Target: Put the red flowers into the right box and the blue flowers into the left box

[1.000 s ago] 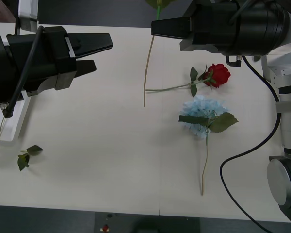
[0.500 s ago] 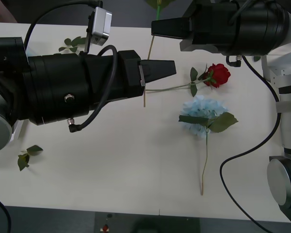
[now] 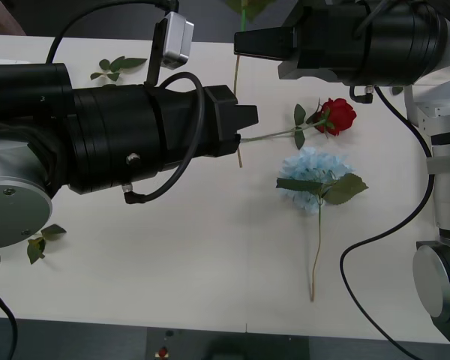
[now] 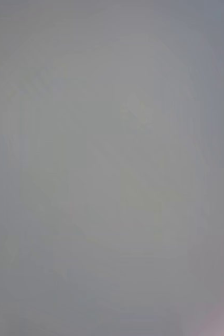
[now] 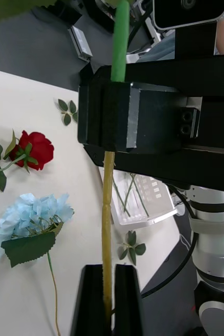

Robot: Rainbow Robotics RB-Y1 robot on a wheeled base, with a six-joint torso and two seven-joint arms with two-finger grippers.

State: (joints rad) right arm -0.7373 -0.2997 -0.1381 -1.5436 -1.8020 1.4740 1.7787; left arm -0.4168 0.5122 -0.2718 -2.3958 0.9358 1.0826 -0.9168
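Left gripper (image 5: 107,294) is closed on the lower end of a stem (image 5: 106,210); right gripper (image 5: 117,123) clamps the same stem higher up, above the bench (image 3: 172,262) centre.

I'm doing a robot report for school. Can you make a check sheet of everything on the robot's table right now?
Surface: white table, mostly bare in front.
Job's things: one red rose and one blue hydrangea lie apart on the table; a long stem hangs between the two grippers; a white tray holds green stems.
Clutter: loose leaf sprigs near the front left and at the back.
Grippers: right gripper shut on the stem's upper part; left gripper closed around its lower end.
Cables: black cable loops over the table's right side.
Surroundings: dark floor; a person's arm shows behind the robot, touching nothing.
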